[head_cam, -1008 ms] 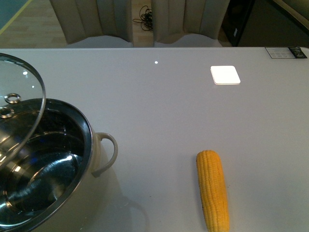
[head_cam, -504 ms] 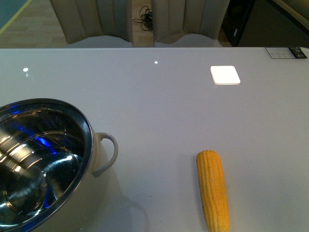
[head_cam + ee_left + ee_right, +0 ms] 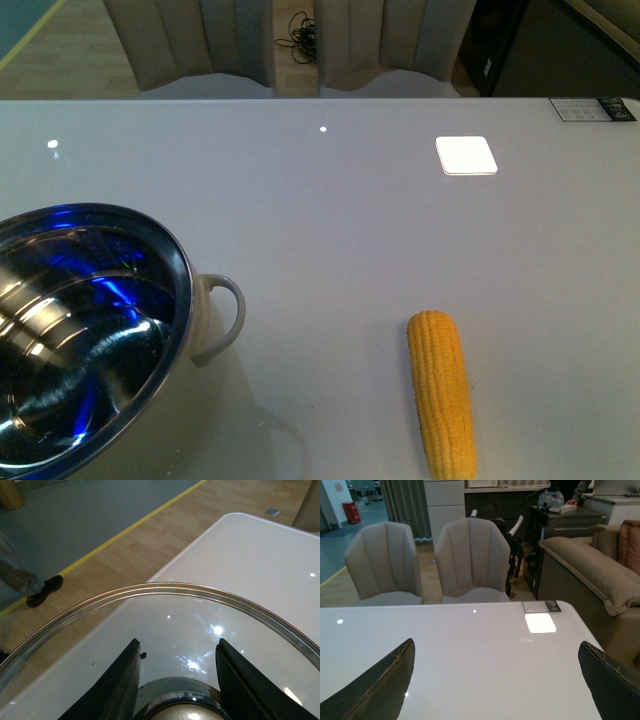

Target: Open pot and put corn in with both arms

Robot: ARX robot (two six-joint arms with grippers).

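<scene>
The pot (image 3: 200, 310) stands uncovered at the table's near left in the front view, its shiny steel inside showing and its cream loop handle (image 3: 225, 318) pointing right. A yellow corn cob (image 3: 441, 393) lies lengthwise on the table at the near right. Neither arm appears in the front view. In the left wrist view my left gripper (image 3: 177, 652) is shut on the steel knob (image 3: 182, 714) of the glass lid (image 3: 165, 591), held over the table's corner. My right gripper (image 3: 497, 672) hangs wide open above bare tabletop, with nothing between its fingers.
A white square patch (image 3: 466, 155) and a label card (image 3: 592, 109) lie at the table's far right. Two beige chairs (image 3: 425, 562) stand beyond the far edge, a sofa (image 3: 585, 565) to the right. A person's foot (image 3: 44, 590) shows on the floor past the table's left edge.
Two seconds ago the glass lid was tilted over the pot's left side. It has since moved left out of the front view, leaving the pot open. The corn has not moved.
</scene>
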